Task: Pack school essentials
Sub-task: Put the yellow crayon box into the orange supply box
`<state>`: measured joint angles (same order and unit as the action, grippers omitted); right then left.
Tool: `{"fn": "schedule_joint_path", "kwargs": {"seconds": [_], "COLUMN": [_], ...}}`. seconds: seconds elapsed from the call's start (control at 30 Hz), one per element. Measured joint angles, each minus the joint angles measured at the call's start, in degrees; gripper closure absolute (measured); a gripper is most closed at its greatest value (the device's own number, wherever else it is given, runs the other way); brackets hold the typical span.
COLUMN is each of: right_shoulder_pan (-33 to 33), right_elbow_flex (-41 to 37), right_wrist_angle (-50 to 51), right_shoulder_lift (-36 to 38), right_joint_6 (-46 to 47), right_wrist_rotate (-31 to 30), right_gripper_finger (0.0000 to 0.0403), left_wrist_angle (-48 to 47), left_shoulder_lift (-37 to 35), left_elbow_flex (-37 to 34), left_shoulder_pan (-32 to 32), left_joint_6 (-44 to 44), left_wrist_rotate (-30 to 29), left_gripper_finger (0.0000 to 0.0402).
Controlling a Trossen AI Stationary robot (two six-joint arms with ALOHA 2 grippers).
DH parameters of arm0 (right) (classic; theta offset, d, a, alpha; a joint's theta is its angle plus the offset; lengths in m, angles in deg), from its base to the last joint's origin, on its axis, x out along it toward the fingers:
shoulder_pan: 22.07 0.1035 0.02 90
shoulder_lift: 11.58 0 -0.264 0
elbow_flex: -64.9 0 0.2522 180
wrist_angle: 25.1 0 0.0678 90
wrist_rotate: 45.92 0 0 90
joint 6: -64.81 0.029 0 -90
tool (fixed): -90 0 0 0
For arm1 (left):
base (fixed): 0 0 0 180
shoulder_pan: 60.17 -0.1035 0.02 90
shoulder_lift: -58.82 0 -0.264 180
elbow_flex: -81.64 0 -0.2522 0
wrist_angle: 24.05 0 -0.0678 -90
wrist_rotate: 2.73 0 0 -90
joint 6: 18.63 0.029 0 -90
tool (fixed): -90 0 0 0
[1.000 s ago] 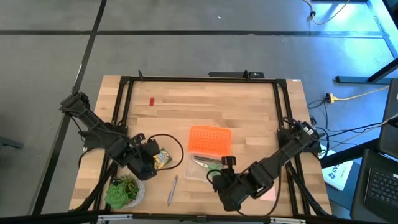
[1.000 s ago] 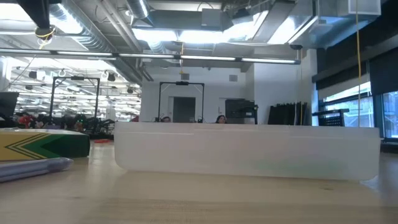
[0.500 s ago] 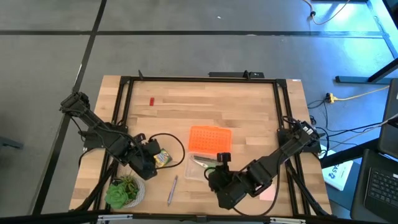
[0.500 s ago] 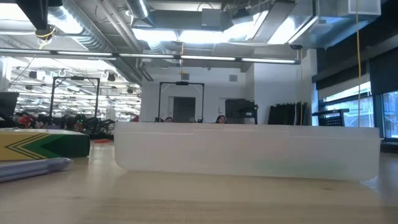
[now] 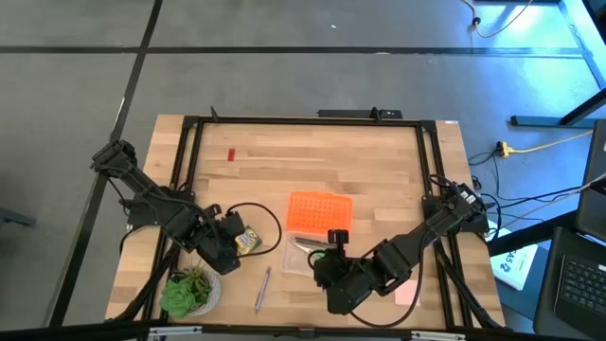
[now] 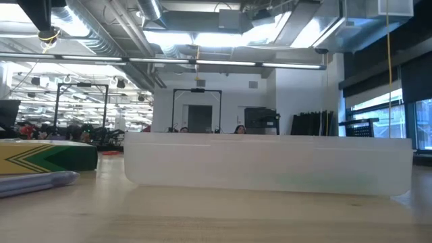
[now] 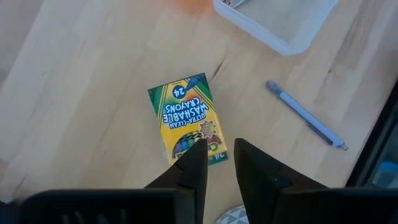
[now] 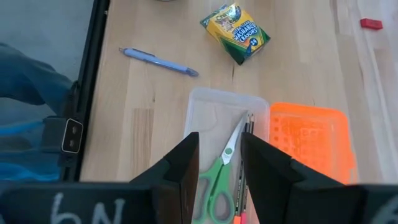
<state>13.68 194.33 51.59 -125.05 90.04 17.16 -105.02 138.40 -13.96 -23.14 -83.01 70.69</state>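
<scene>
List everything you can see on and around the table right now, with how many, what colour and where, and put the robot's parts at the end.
Clear case: one, see-through, near the table's front middle.
Scissors: one pair, green handles, lying in the clear case.
Pencils: thin and dark, count unclear, in the clear case beside the scissors.
Lid: one, orange, touching the clear case's far side.
Crayon box: one, yellow and green, flat on the table left of the case.
Pen: one, greyish purple, near the front edge.
Eraser: one, red, far left area.
Note pad: one, pink, front right, partly under the right arm.
Potted plant: one, green, front left corner.
Left gripper: narrow gap, above the crayon box.
Right gripper: narrow gap, empty, over the clear case.
</scene>
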Motion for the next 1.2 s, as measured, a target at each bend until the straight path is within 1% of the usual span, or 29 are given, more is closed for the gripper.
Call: {"fn": "schedule_joint_path", "kwargs": {"seconds": [0.17, 0.27, 0.4, 0.5, 0.63, 0.77, 1.03, 1.1, 1.2], "right_shoulder_pan": [0.00, 0.00, 0.00, 0.00, 0.00, 0.00, 0.00, 0.00, 0.00], "right_elbow_flex": [0.00, 0.00, 0.00, 0.00, 0.00, 0.00, 0.00, 0.00, 0.00], "right_wrist_angle": [-0.04, -0.16, -0.40, -0.59, -0.77, -1.07, -1.07, -1.07, -1.07], "right_shoulder_lift": [0.00, 0.00, 0.00, 0.00, 0.00, 0.00, 0.00, 0.00, 0.00], "right_joint_6": [0.01, -0.11, -0.03, 0.00, -0.07, -0.09, 0.01, -0.10, 0.01], "right_wrist_rotate": [0.02, 0.02, 0.05, 0.07, 0.09, 0.10, 0.09, 0.09, 0.09], "right_gripper_finger": [0.0283, 0.0283, 0.0282, 0.0283, 0.0283, 0.0282, 0.0282, 0.0282, 0.0282], "left_wrist_angle": [0.36, -1.69, -0.92, -0.56, 1.53, 4.93, 8.16, 10.03, 14.12], "left_shoulder_lift": [-0.02, -0.40, -0.18, -0.04, -0.03, -0.03, -0.03, -0.03, -0.03], "left_elbow_flex": [0.01, -0.01, -0.01, -0.17, -2.05, -5.03, -10.51, -11.82, -14.19], "left_shoulder_pan": [0.00, 0.00, -0.66, -1.52, -2.07, -2.16, -2.16, -2.16, -2.16], "left_joint_6": [-0.07, -0.07, 0.19, 0.36, 0.46, 0.50, 0.60, 1.12, 3.17], "left_wrist_rotate": [-0.02, -0.09, 0.31, 1.25, 1.42, 2.32, 2.36, 2.35, 2.36], "left_gripper_finger": [0.0332, 0.0332, 0.0315, 0.0283, 0.0224, 0.0159, 0.0021, 0.0007, 0.0011]}}
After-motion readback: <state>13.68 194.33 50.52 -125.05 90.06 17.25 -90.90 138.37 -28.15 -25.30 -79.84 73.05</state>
